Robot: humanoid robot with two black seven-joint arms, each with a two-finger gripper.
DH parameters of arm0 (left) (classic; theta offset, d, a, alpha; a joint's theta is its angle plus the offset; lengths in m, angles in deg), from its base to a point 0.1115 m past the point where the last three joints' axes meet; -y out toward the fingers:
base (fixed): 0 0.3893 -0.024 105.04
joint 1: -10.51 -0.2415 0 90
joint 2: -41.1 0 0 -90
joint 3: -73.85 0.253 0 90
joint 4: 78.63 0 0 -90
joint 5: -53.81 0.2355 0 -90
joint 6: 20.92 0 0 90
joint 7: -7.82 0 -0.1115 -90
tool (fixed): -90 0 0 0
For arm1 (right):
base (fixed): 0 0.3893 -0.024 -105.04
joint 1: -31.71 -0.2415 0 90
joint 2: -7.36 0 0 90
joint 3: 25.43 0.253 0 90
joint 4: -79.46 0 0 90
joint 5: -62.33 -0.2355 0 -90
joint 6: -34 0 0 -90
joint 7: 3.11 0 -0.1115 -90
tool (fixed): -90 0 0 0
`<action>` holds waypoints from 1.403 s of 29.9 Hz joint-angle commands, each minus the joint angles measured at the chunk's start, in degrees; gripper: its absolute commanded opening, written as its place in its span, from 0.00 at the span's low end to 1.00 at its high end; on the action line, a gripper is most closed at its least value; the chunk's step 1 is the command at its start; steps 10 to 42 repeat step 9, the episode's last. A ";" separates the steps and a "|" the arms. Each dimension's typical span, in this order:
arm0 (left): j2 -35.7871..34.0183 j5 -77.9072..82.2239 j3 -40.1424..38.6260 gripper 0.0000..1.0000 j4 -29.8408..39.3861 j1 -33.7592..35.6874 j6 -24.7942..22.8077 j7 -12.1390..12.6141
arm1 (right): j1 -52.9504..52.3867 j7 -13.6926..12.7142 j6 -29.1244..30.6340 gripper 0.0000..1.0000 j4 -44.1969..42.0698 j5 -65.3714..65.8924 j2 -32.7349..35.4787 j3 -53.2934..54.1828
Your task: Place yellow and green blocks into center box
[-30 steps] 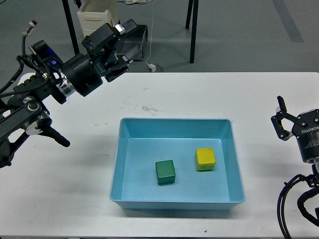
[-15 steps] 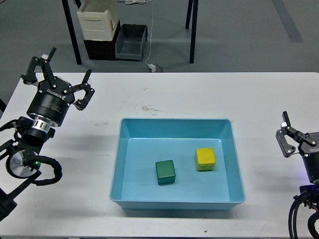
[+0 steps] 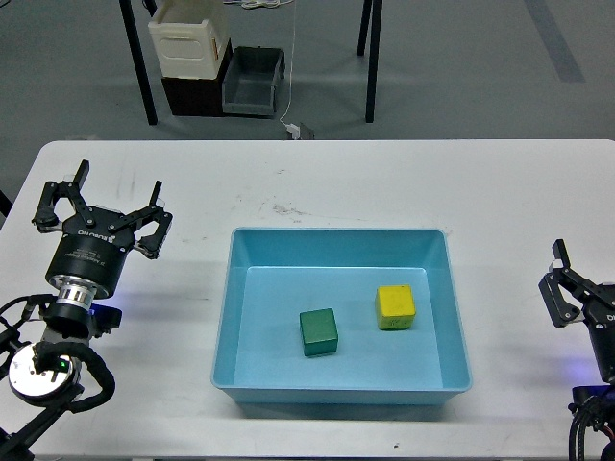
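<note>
A green block (image 3: 319,331) and a yellow block (image 3: 395,306) lie apart on the floor of the light-blue box (image 3: 336,238) at the middle of the white table. My left gripper (image 3: 102,209) stands over the table's left side, well left of the box, with its fingers spread and nothing between them. My right gripper (image 3: 602,288) is at the right edge of the view, right of the box. Only its left finger (image 3: 559,288) shows fully, standing wide of the wrist, with nothing in it.
The white table (image 3: 384,182) reaches across the view. Behind its far edge, on the floor, stand a white crate (image 3: 189,38), a grey bin (image 3: 252,82) and black legs (image 3: 370,58). A thin cable (image 3: 291,86) hangs there.
My left arm has swung down and back from the far left, and its gripper now sits low over the table's left side. My right gripper has dropped lower and further right. The blocks have not moved.
</note>
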 commanded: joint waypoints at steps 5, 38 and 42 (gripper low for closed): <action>-1.04 -2.31 0.53 1.00 2.88 -1.94 -4.75 0.02 | 0.40 0.09 0.00 1.00 -0.06 -0.03 -0.26 -0.47; -0.95 -2.75 0.08 1.00 2.97 -2.82 -4.66 0.02 | 0.40 0.09 0.00 1.00 -0.15 -0.03 -0.26 -0.38; -0.95 -2.75 0.08 1.00 2.97 -2.82 -4.66 0.02 | 0.40 0.09 0.00 1.00 -0.15 -0.03 -0.26 -0.38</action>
